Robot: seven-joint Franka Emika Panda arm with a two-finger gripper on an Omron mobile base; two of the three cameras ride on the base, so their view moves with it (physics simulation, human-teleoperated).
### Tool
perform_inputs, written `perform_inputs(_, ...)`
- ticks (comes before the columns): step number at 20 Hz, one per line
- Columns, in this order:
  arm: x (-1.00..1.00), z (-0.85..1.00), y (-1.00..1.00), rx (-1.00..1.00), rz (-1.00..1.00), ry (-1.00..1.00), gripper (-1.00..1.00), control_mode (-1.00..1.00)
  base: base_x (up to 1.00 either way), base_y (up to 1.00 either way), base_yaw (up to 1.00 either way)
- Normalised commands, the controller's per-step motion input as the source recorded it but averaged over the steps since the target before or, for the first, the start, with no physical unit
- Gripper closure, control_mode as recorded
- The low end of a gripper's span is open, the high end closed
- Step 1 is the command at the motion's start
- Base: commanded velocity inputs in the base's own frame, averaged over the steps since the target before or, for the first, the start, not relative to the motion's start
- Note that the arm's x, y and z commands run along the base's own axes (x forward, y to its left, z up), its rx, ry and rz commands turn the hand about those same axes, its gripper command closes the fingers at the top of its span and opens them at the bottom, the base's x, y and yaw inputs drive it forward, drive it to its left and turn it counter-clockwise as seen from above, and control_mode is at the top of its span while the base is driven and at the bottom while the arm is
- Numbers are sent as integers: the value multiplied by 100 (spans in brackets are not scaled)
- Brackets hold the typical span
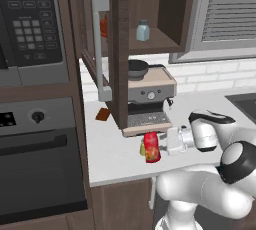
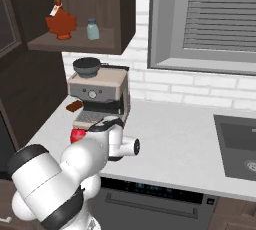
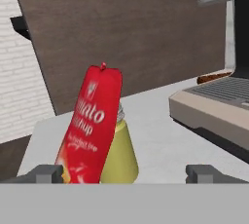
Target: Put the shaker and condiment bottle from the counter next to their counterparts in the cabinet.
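Because the pincer [image 3: 124, 173] is spread wide and holding nothing, it looks ready to grab the red bottle [image 1: 152, 147] standing on the desk [image 1: 115, 154], with the yellow shaker [image 3: 121, 155] right behind it, touching.

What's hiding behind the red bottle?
In the hand view, the small yellow shaker stands behind the red bottle, on the counter. Its left side is covered by the bottle.
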Motion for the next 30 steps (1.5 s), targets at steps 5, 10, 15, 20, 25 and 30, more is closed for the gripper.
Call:
perform_inputs(5,0,-9,17,3,2,0,-100,-100,0,0,0)
perform_inputs(10,0,-6,11,7,4,0,-100,-100,0,0,0)
perform_inputs(15,0,-7,5,9,5,0,-100,-100,0,0,0)
perform_inputs(20,0,-8,14,6,8,0,-100,-100,0,0,0)
perform_inputs(25,7,-10,21,2,8,0,100,-100,0,0,0)
perform_inputs(30,14,-9,0,6,3,0,100,-100,0,0,0)
